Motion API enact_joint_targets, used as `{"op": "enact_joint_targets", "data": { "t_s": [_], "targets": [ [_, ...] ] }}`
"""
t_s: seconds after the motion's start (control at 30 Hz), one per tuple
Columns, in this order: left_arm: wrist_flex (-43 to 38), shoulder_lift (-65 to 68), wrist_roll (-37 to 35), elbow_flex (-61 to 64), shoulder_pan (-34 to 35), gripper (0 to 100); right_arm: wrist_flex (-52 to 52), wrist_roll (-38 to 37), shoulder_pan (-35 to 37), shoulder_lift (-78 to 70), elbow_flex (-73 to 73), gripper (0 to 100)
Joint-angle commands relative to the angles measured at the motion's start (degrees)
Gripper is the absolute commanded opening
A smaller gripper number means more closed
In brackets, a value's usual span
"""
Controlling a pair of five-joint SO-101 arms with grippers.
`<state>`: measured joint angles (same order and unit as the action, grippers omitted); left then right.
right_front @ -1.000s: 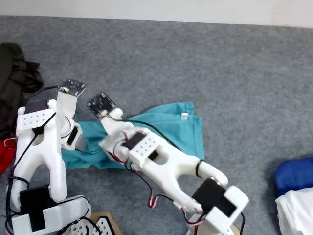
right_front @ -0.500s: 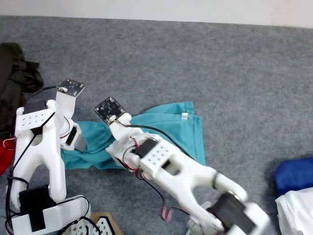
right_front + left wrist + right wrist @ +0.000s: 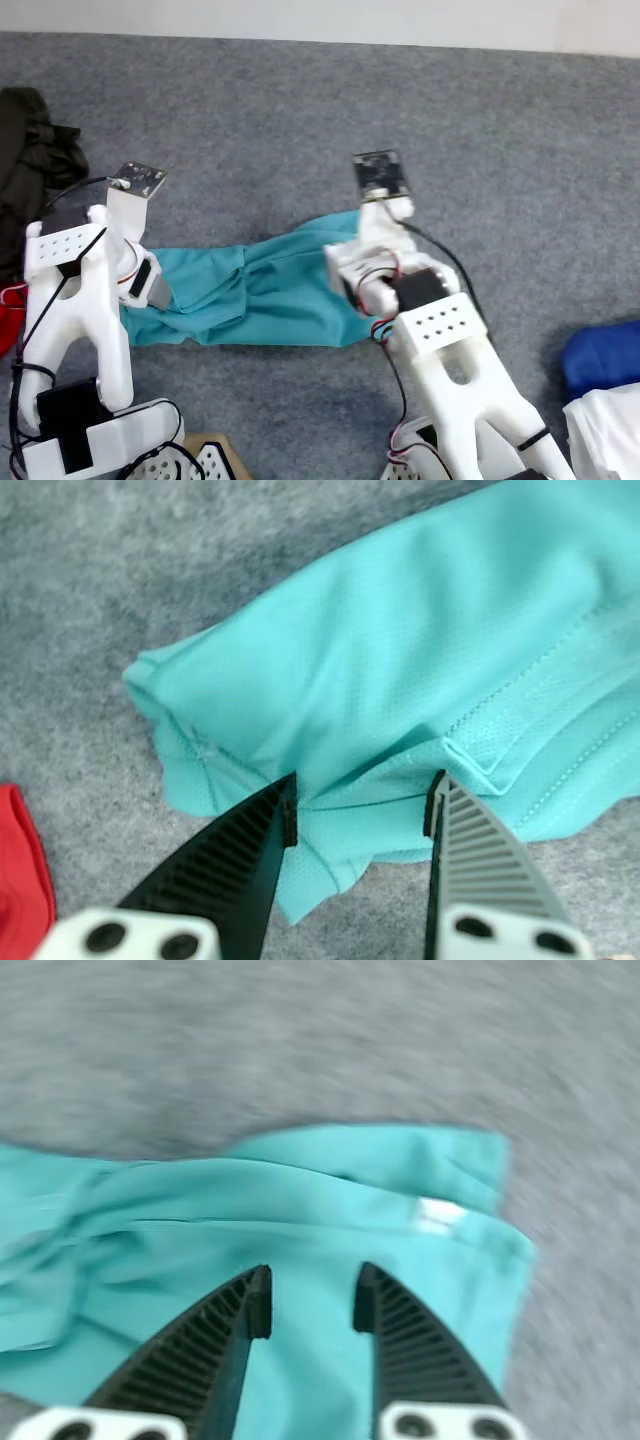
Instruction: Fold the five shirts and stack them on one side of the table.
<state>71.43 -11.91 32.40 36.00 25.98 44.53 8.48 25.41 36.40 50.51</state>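
Teal shirt [image 3: 262, 300]: left claw [image 3: 362, 802], right claw [image 3: 312, 1295] spread over opposite ends.

teal shirt [image 3: 255, 295] stretched in a crumpled band across grey table [image 3: 500, 120], left arm [image 3: 75, 290] over one end, right arm [image 3: 430, 320] over the other, dark garment [image 3: 30, 150] and red cloth [image 3: 8, 320] at the left arm's edge, blue shirt [image 3: 600, 355] and white shirt [image 3: 605, 430] at the opposite edge

My left hand [image 3: 362, 795]: one finger black, one grey. Teal shirt [image 3: 260, 295]. Table [image 3: 300, 120] mottled grey. Red shirt [image 3: 20, 880], blue shirt [image 3: 600, 355], white shirt [image 3: 610, 430].
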Motion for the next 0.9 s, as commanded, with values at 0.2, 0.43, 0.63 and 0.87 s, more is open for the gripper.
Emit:
{"op": "enact_joint_targets", "data": {
  "t_s": [0.2, 0.43, 0.63, 0.87],
  "targets": [
    [-1.23, -1.89, 0.26, -1.01, 2.33, 23, -4.00, 0.62, -7.87, -4.88, 0.13, 17.0],
    [-1.23, -1.89, 0.26, -1.10, 2.24, 23, -9.19, -2.99, -12.97, -12.18, -0.13, 17.0],
    [-1.23, -1.89, 0.26, -1.01, 2.15, 23, -14.64, -6.42, -13.41, -18.15, -0.22, 17.0],
    [-1.23, -1.89, 0.26, -0.92, 2.15, 23, -15.96, -6.86, -13.41, -23.08, -2.95, 17.0]
  ]
}}
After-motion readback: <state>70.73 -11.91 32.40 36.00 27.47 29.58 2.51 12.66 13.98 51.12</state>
